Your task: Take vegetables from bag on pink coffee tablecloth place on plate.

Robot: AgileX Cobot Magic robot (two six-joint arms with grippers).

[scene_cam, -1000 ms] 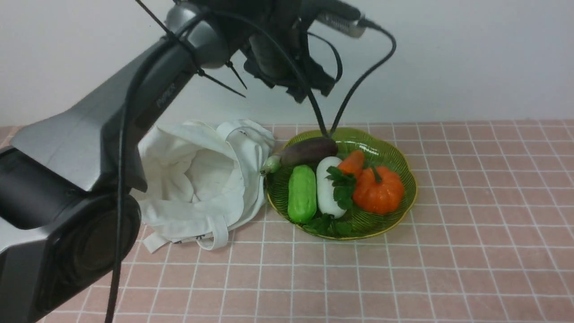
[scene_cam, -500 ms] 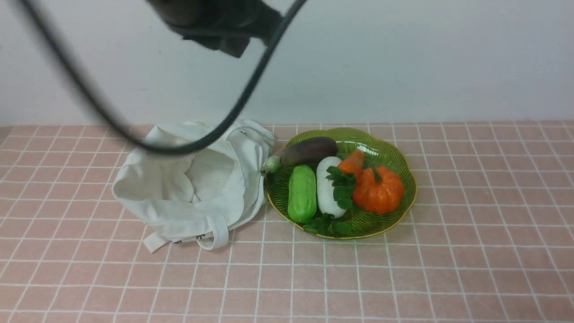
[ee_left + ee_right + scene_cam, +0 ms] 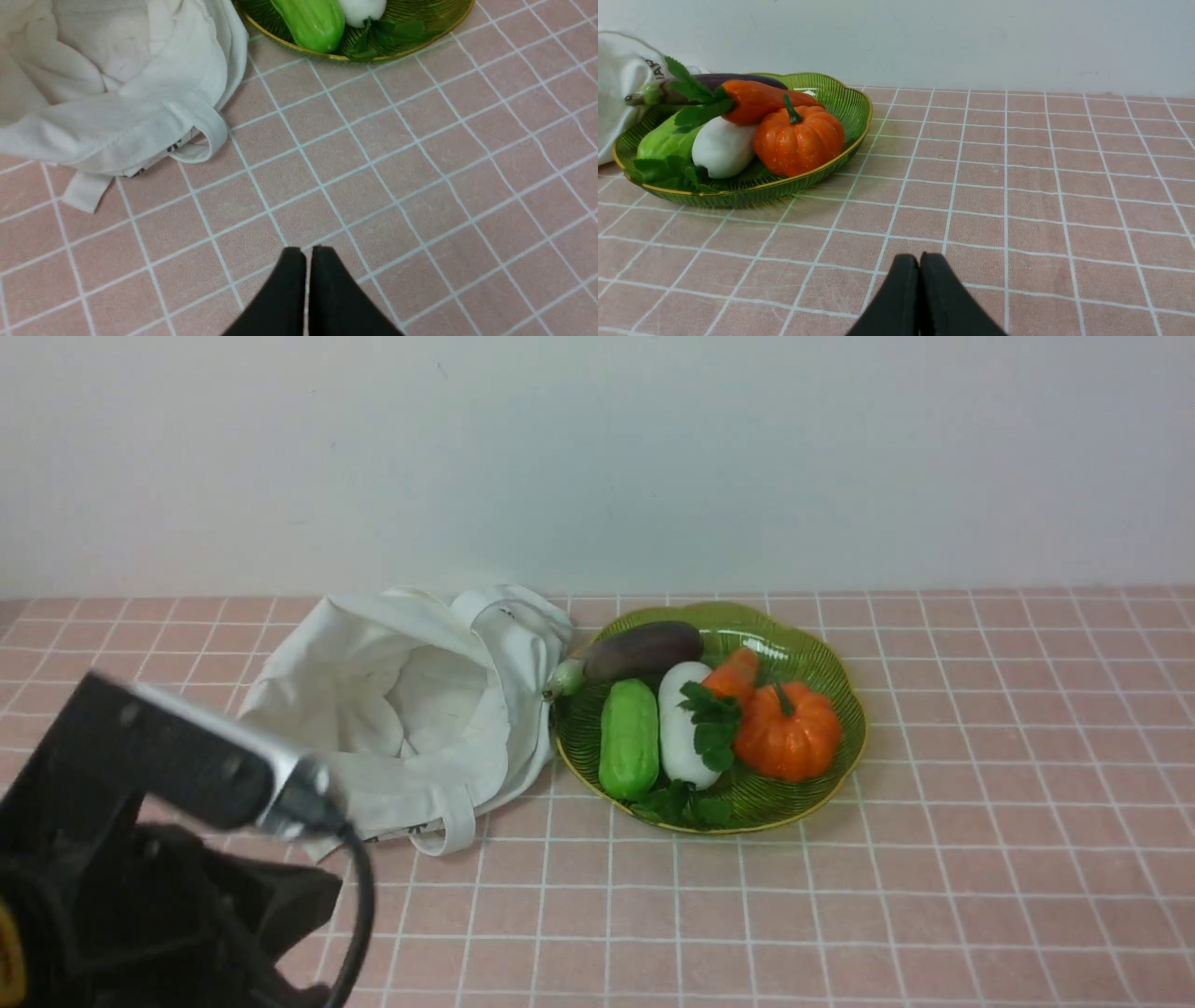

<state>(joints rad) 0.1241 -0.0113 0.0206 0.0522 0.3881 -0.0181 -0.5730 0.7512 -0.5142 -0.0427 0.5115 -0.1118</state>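
Pink tablecloth (image 3: pixel 840 915) covers the desk nearest me. Above it the left gripper (image 3: pixel 306 254) and right gripper (image 3: pixel 919 259) hover empty, jaws pressed together. From the left gripper the one bag (image 3: pixel 401 709) lies at 11 o'clock and the one plate (image 3: pixel 803 644) at 1 o'clock; I judge the left arm nearer the bag. The plate holds one cucumber (image 3: pixel 628 737), one radish (image 3: pixel 680 723), one pumpkin (image 3: pixel 789 730) and one carrot (image 3: pixel 733 674). At its far edge lies one eggplant (image 3: pixel 644 651), long axis roughly 9-to-3, stem end past the rim toward the bag.

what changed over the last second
The left arm swung away from above the plate, back and down to the near left, its fingers shut and empty. The eggplant, the other vegetables and the bag stayed put.
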